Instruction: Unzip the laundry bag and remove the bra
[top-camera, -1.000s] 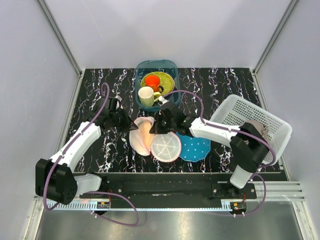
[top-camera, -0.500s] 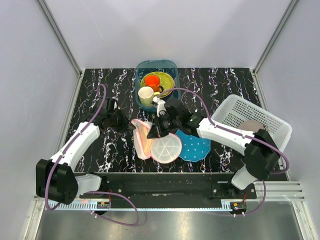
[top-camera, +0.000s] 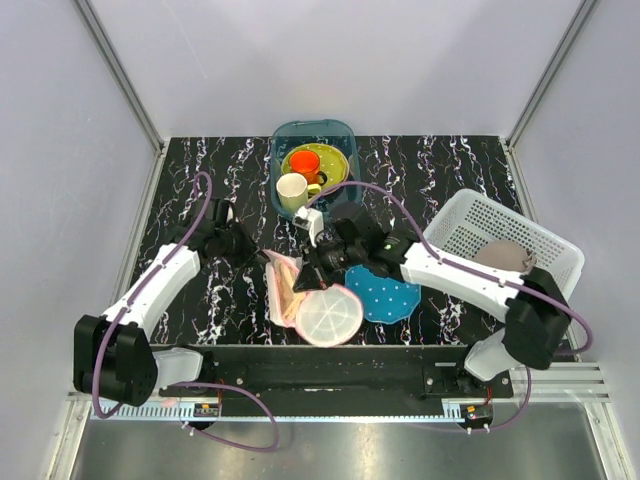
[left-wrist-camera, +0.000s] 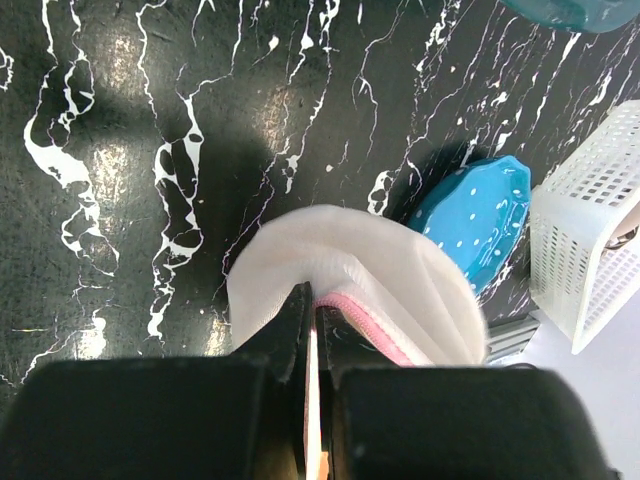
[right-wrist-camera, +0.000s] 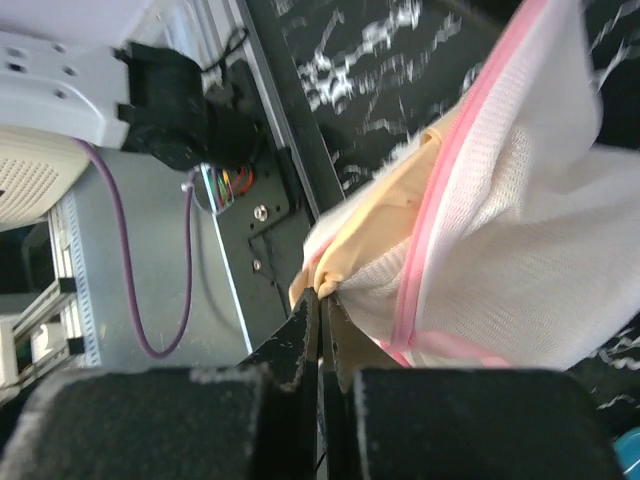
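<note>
The laundry bag (top-camera: 328, 316) lies open in front of the arms. Its round white mesh half faces up and the other half (top-camera: 277, 290) stands on edge. My left gripper (left-wrist-camera: 312, 298) is shut on that bag's pink zipper rim (left-wrist-camera: 365, 320); in the top view it (top-camera: 264, 258) sits at the bag's left edge. The beige bra (right-wrist-camera: 385, 215) bulges out between the halves. My right gripper (right-wrist-camera: 325, 292) is shut on a fold of it beside the mesh (right-wrist-camera: 510, 230), and in the top view (top-camera: 306, 272) it is over the bag's opening.
A blue dotted plate (top-camera: 392, 296) lies right of the bag. A white perforated basket (top-camera: 470, 226) at the right holds a tan-grey object (top-camera: 506, 256). Behind the bag, a teal bin (top-camera: 315, 124) holds cups and a yellow plate. The metal base rail (top-camera: 330, 375) runs along the near edge.
My right gripper has moved up and nearer, over the bag's opening. The standing half has folded up narrower and the round half has slid toward the near edge. The left gripper has hardly moved.
</note>
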